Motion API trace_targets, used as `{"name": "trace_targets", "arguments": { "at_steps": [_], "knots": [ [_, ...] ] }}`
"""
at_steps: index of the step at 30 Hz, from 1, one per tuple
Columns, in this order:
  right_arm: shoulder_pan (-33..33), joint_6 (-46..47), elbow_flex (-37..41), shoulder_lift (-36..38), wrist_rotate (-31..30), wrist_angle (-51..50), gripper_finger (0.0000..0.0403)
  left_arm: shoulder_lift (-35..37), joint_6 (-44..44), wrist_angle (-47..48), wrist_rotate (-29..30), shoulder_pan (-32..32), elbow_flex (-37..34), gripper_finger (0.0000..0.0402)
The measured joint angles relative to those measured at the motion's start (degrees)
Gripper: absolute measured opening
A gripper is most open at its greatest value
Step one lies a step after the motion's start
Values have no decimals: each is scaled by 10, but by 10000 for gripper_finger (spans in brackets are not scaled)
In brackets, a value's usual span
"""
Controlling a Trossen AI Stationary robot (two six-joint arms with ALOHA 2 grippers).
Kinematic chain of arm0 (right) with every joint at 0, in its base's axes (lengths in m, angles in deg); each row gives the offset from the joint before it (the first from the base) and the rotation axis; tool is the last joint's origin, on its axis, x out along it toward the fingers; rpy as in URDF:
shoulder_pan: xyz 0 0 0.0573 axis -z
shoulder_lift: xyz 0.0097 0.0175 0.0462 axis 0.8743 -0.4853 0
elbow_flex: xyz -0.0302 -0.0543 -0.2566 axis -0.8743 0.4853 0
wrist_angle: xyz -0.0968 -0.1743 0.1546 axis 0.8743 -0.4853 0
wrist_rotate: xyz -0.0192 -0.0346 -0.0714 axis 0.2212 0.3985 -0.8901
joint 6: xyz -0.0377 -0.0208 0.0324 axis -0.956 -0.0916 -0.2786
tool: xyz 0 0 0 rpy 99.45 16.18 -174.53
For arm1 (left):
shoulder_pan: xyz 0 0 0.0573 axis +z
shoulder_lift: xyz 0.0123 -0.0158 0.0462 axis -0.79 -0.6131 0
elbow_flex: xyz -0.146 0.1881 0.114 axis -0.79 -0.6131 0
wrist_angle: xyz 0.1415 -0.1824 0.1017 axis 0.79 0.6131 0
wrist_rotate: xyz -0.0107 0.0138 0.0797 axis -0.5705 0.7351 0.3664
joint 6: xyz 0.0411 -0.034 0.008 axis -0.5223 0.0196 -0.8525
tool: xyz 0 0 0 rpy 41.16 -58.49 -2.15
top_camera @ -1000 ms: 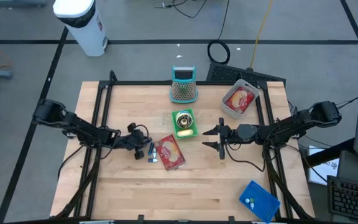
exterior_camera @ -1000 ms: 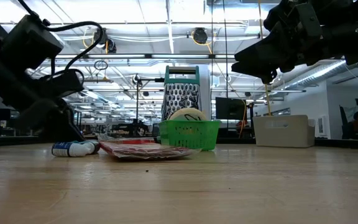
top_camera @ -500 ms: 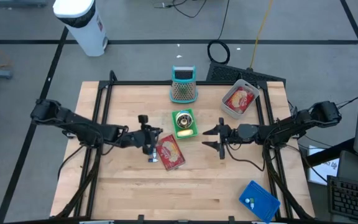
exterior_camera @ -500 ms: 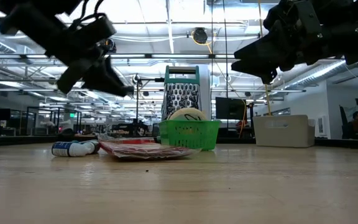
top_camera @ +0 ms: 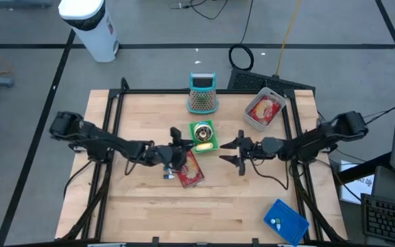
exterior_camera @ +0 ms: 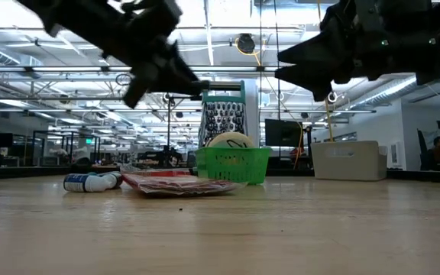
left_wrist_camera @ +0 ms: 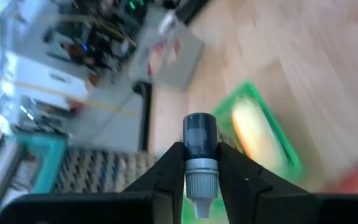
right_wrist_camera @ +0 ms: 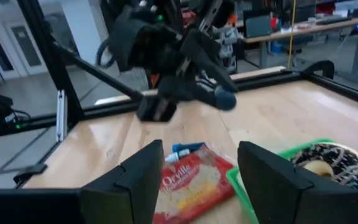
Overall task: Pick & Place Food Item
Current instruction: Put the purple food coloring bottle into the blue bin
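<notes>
My left gripper (top_camera: 184,148) hangs above the table's middle, shut on a small blue tube (left_wrist_camera: 200,155). Below it lies a red popcorn bag (top_camera: 190,170), flat on the wood. A blue-and-white tube (exterior_camera: 90,182) lies beside the bag's left edge. A green basket (top_camera: 203,136) holding a round chocolate-topped pastry (right_wrist_camera: 325,162) stands just beyond the bag. My right gripper (top_camera: 233,152) hovers open to the right of the basket, level, pointing at the left gripper, nothing between its fingers. My left gripper pinches the small tube between its two fingers where the dark blue body meets the pale ribbed cap. The blue body end (right_wrist_camera: 224,99) sticks out past the fingertips. The fingers slant slightly down, coming from the table's left. The tube hangs clear of the table.
A teal-handled grater (top_camera: 201,94) stands at the far middle. At the far right a grey bin (top_camera: 264,110) holds another red bag. Near the front right corner lies a blue tray with small things in it. Black frame rails (top_camera: 115,123) run along the table's sides.
My left gripper has risen from table height beside the bag and gone toward the table's right, over the bag and toward the green basket. It has rolled about its own axis while it kept the blue tube between its fingers.
</notes>
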Motion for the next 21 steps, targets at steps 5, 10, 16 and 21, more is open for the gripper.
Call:
{"name": "trace_targets", "arguments": {
  "at_steps": [5,10,16,21],
  "knots": [
    [0,14,-24,-84,0,98,196,-64,-76,-41,-2,0,52,78],
    [9,26,-84,-151,0,104,196,-108,-112,-29,8,-1,103,81],
    [26,83,-127,-189,12,107,196,-118,-158,-32,47,-10,120,77],
    [32,87,-128,-185,8,103,196,-118,-160,-31,86,-17,120,80]
  ]
}}
